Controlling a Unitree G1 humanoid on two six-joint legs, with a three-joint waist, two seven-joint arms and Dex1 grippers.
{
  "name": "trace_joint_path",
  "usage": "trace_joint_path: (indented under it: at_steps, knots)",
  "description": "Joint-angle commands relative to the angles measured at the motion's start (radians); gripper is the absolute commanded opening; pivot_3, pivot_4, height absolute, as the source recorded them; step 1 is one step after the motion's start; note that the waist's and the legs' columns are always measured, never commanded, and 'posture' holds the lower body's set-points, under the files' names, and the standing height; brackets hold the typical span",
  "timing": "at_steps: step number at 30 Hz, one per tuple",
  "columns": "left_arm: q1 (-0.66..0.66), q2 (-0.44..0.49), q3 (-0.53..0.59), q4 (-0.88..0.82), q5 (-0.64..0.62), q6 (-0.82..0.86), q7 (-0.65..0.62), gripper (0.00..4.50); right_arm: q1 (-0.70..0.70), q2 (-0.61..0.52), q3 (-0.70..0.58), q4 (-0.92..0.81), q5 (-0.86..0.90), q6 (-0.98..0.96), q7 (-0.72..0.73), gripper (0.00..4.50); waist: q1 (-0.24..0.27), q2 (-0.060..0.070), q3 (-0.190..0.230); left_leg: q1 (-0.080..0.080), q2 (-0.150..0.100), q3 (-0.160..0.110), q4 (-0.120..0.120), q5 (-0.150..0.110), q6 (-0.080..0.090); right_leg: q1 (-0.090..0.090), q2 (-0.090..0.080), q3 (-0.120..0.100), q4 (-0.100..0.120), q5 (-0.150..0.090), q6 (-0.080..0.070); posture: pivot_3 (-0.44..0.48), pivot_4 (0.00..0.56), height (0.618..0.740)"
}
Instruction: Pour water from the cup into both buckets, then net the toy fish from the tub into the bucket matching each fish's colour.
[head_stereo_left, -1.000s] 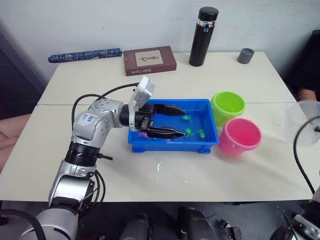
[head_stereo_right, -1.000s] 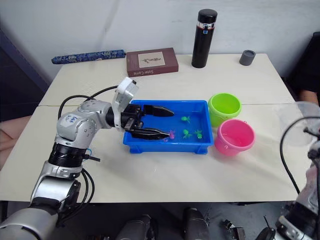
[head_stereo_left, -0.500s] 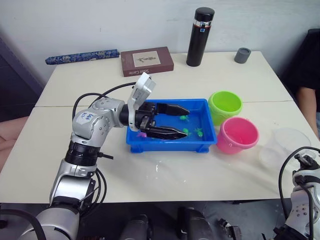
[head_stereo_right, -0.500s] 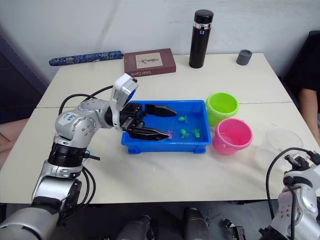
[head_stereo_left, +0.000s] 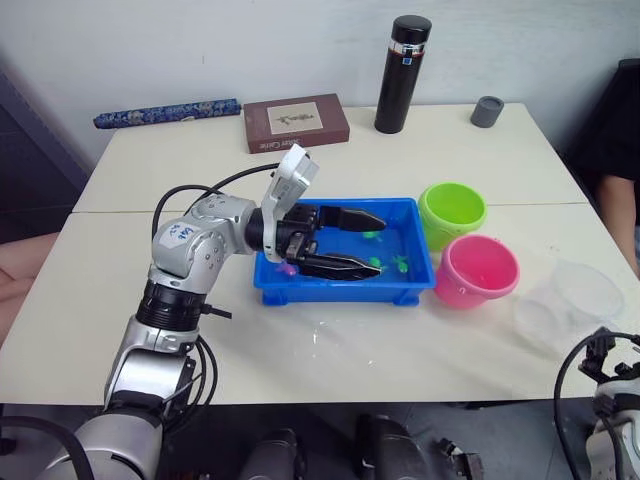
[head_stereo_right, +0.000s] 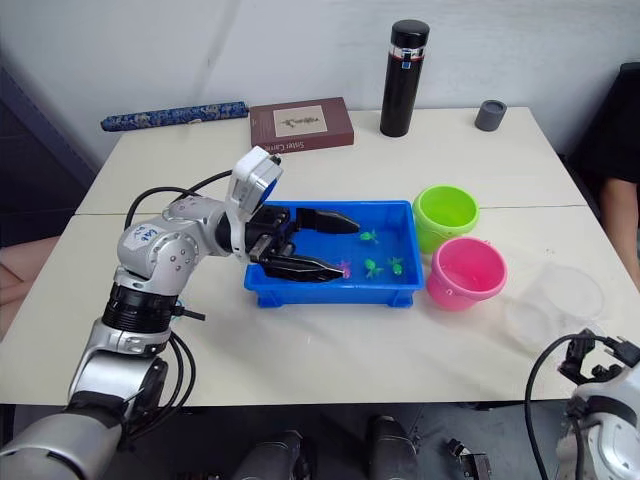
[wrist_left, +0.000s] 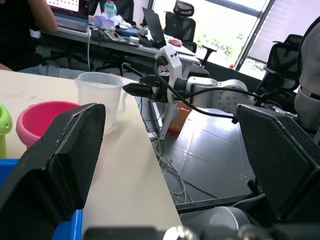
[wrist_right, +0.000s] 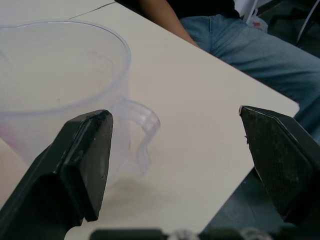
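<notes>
The left gripper (head_stereo_left: 345, 240) hangs with fingers spread over the shallow bright blue plastic tub (head_stereo_left: 345, 292), partly hiding tiny green and magenta toy fish (head_stereo_right: 372, 266) inside. Just right of the tub stand the lime green round bucket (head_stereo_left: 452, 210) and bright pink round bucket (head_stereo_left: 479, 272). Farther right the clear plastic measuring cup (head_stereo_left: 568, 305) stands upright near the table's edge, the right gripper (wrist_right: 175, 165) spread wide beside its handle, not touching.

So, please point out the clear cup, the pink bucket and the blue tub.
clear cup (head_stereo_left: 570, 303), left eye view, on its side wall.
pink bucket (head_stereo_left: 478, 292), left eye view, on its outer wall.
blue tub (head_stereo_left: 340, 293), left eye view, on its near wall.
</notes>
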Motion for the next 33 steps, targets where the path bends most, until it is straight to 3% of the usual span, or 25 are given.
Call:
trace_joint_path:
  at_steps: [1,6,10,15,17,19,20,23,27,33]
  knots:
    - [-0.025,-0.013,-0.004,0.018,0.008,-0.035,-0.016,4.5,0.093,-0.018,-0.016,-0.136,0.028,0.018,0.024,4.43,0.001,0.0,0.0,0.0,0.0,0.0,0.0,0.0,0.0,0.0,0.0,0.0,0.0,0.0,0.0,0.0,0.15,0.74]
    - [-0.024,-0.024,0.003,0.048,0.013,-0.05,-0.01,4.5,0.226,-0.123,-0.03,-0.223,0.053,-0.057,0.18,4.43,0.001,0.0,0.0,0.0,0.0,0.001,0.0,0.0,0.0,0.0,0.001,0.001,0.0,0.0,0.0,0.0,0.15,0.74]
    - [-0.007,-0.031,0.021,0.055,0.021,-0.061,0.034,4.5,0.239,-0.18,-0.039,-0.233,0.205,-0.089,0.301,4.43,0.0,-0.001,0.0,0.001,0.0,0.001,0.0,0.0,0.0,0.0,0.001,0.002,-0.001,0.0,0.0,0.0,0.15,0.74]
    - [0.087,0.014,0.076,-0.011,0.046,-0.061,0.166,4.5,0.121,-0.542,0.047,-0.176,0.367,0.007,0.571,4.43,-0.008,-0.005,0.002,0.006,0.0,0.003,-0.001,0.0,0.001,0.002,0.001,0.006,-0.001,0.0,0.001,0.0,0.15,0.74]
    - [0.192,0.084,0.129,-0.106,0.038,-0.022,0.217,4.5,0.018,-0.715,0.147,-0.111,0.417,0.043,0.736,4.43,-0.012,-0.008,0.004,0.008,0.001,0.003,-0.003,0.0,0.001,0.003,0.001,0.006,-0.003,0.0,0.0,0.0,0.15,0.74]
    - [0.292,0.138,0.176,-0.195,0.032,0.008,0.274,4.5,-0.093,-0.814,0.243,-0.041,0.451,0.063,0.836,4.43,-0.014,-0.011,0.006,0.011,0.001,0.002,-0.005,0.0,0.001,0.004,0.002,0.008,-0.002,-0.001,-0.002,0.0,0.15,0.74]
    - [0.313,0.148,0.184,-0.217,0.026,0.015,0.29,4.5,-0.117,-0.831,0.262,-0.023,0.458,0.067,0.853,4.43,-0.01,-0.012,0.007,0.012,0.002,0.001,-0.005,-0.001,0.0,0.004,0.002,0.007,-0.002,-0.001,-0.003,0.0,0.15,0.74]
    - [0.505,0.185,0.338,-0.369,-0.044,0.099,0.407,4.5,-0.371,-0.869,0.475,0.074,0.466,0.107,0.952,4.43,-0.002,-0.014,0.007,0.011,0.002,-0.001,-0.004,-0.001,0.0,0.004,0.0,0.006,-0.003,-0.002,-0.003,0.0,0.15,0.74]
    - [0.869,0.201,0.629,-0.555,-0.105,0.148,0.509,4.5,-0.659,-0.78,0.72,0.2,0.394,0.104,1.034,4.43,-0.008,-0.017,0.006,0.01,0.002,-0.001,-0.003,-0.003,0.001,0.004,-0.002,0.006,-0.006,-0.001,-0.003,0.0,0.15,0.74]
    - [1.2,0.159,0.847,-0.583,-0.062,0.072,0.581,4.5,-0.805,-0.681,0.839,0.322,0.335,0.064,1.118,4.43,0.021,-0.018,0.007,0.007,0.001,-0.004,-0.001,-0.004,0.001,0.004,-0.003,0.002,-0.008,-0.001,-0.004,0.0,0.15,0.74]
